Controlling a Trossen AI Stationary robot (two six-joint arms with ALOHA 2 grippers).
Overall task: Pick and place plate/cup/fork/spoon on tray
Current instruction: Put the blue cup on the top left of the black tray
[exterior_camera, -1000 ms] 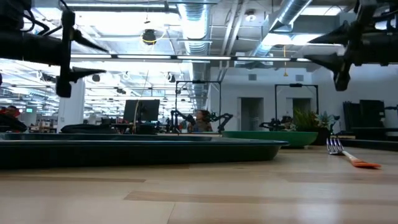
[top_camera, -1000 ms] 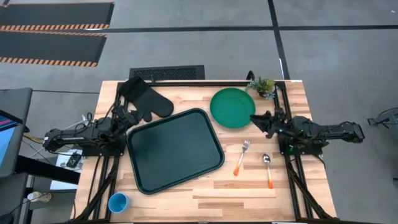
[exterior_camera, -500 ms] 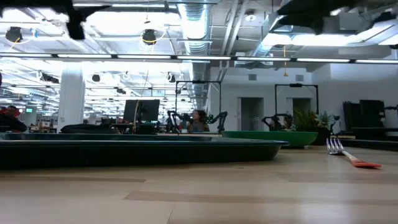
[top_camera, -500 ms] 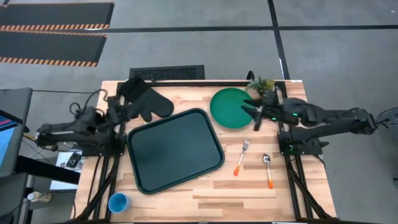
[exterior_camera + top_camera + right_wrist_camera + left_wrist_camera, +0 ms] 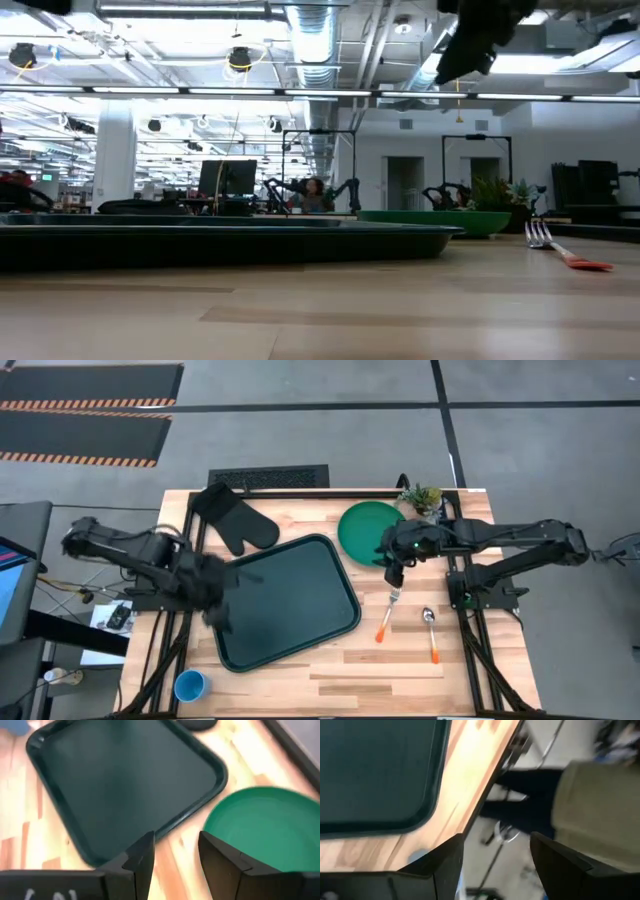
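The dark tray (image 5: 285, 600) lies in the middle of the table. The green plate (image 5: 368, 530) rests flat beyond the tray's far right corner. The fork (image 5: 388, 612) and the spoon (image 5: 431, 632) lie right of the tray. The light-blue cup (image 5: 190, 685) stands at the near left corner. My left gripper (image 5: 224, 607) hangs open and empty over the tray's left edge (image 5: 395, 825). My right gripper (image 5: 393, 567) hangs open and empty over the plate's near edge; its wrist view shows the plate (image 5: 265, 825) and the tray (image 5: 125, 785) beyond its fingers.
A black oven mitt (image 5: 235, 520) lies at the far left of the table. A small potted plant (image 5: 422, 498) stands at the far right, behind the plate. Bare wood shows along the near edge, between the cup and the spoon.
Both grippers have risen. My left gripper has swung from beside the oven mitt toward the table's near edge and out over the tray's left edge. My right gripper has gone from the table's right side toward the left, over the plate's near edge. No object has moved.
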